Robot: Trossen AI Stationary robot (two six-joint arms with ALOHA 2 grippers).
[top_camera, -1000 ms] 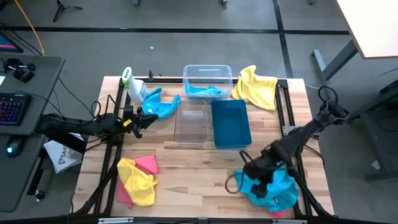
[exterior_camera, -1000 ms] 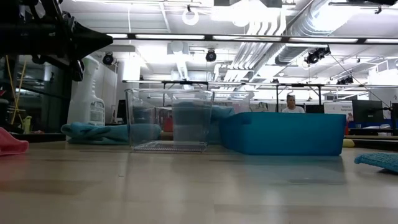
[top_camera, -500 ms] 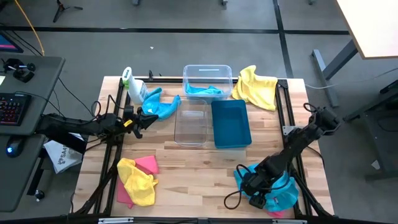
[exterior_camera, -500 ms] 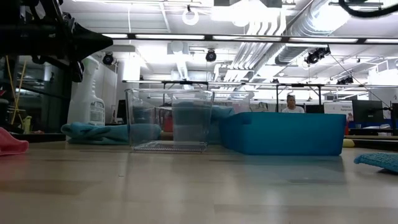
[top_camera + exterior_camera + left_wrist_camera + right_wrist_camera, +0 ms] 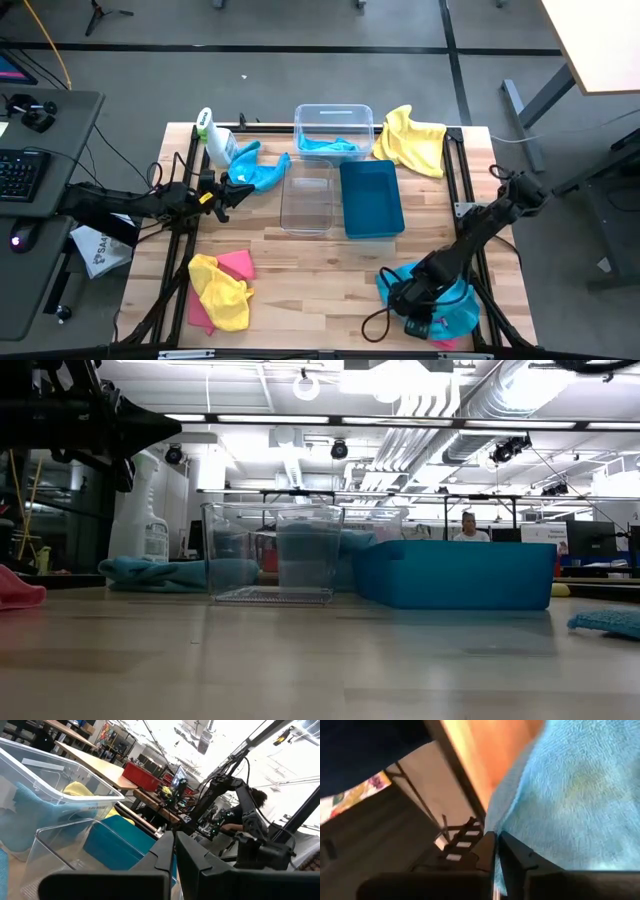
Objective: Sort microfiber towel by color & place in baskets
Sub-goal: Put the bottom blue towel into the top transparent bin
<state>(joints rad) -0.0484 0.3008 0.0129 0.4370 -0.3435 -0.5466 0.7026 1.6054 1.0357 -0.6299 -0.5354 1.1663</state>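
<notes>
A blue towel [image 5: 452,303] lies heaped on the table at the near right, partly over a pink one [image 5: 445,343]. My right gripper [image 5: 412,300] is down on the heap's left part, shut on the blue towel [image 5: 570,795]. My left gripper [image 5: 240,188] hovers shut at the far left, beside another blue towel [image 5: 262,173] and holding nothing. Three baskets stand at the far middle: a clear one [image 5: 333,112] with a blue towel inside, a second clear one [image 5: 308,215], and a teal one [image 5: 371,200]. My right gripper has the blue towel's edge [image 5: 492,826] pinched between its two fingers, coming slanting down from above. The towel lies slack on the table. One layer or several, I cannot tell.
A white spray bottle [image 5: 210,135] stands at the far left. A yellow towel [image 5: 412,138] lies at the far right corner. A yellow towel [image 5: 222,290] and a pink one [image 5: 238,263] lie at the near left. Bare wood shows in the table's near middle.
My right gripper has gone toward the table's near edge and down onto the blue towel heap, then stayed there. My left arm has kept still.
</notes>
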